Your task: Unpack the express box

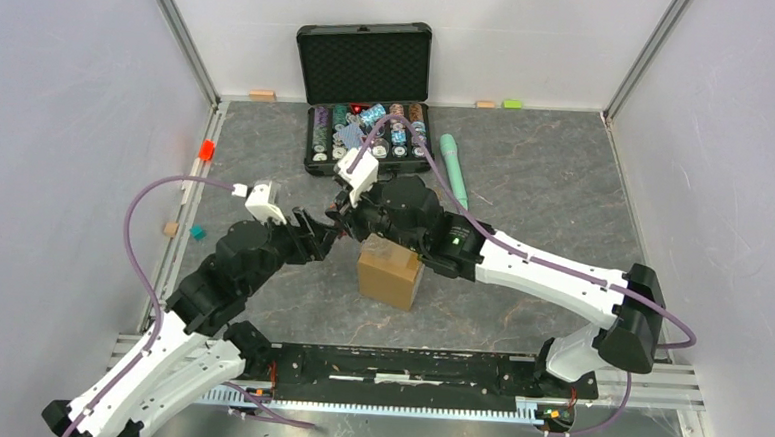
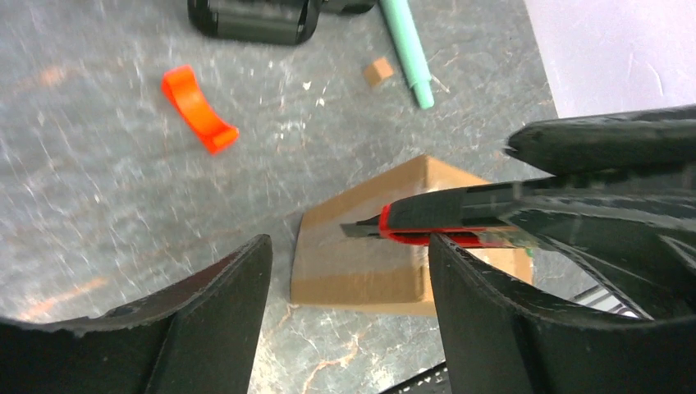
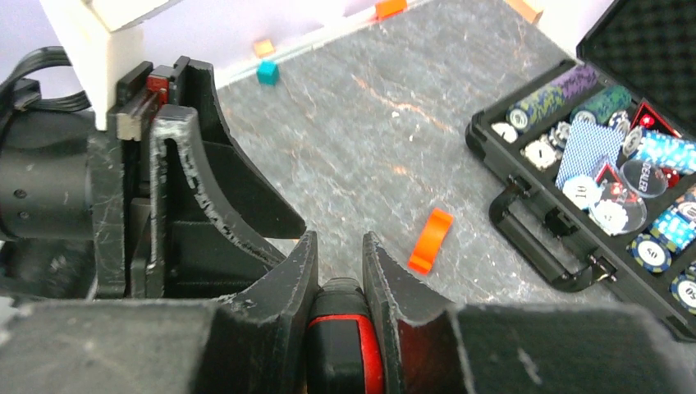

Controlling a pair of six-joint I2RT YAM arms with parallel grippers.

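Observation:
The express box point(image 1: 391, 271) is a small brown carton standing on the table's middle, and the left wrist view shows it point(image 2: 361, 263) between and beyond my left fingers. My right gripper point(image 1: 349, 214) hangs above the box's left edge, shut on a black and red utility knife point(image 3: 341, 328). The knife point(image 2: 447, 220) is held well above the box top with its blade tip point(image 2: 359, 231) pointing left. My left gripper point(image 1: 325, 227) is open just left of the box with nothing between its fingers point(image 2: 222, 312). Its right finger point(image 2: 492, 320) is close under the knife.
An open black case of poker chips point(image 1: 365, 87) stands at the back. A mint-green pen point(image 1: 454, 169) lies to its right. An orange curved piece point(image 2: 199, 108) lies on the table near the case. Small coloured blocks point(image 1: 197, 232) sit along the left rail.

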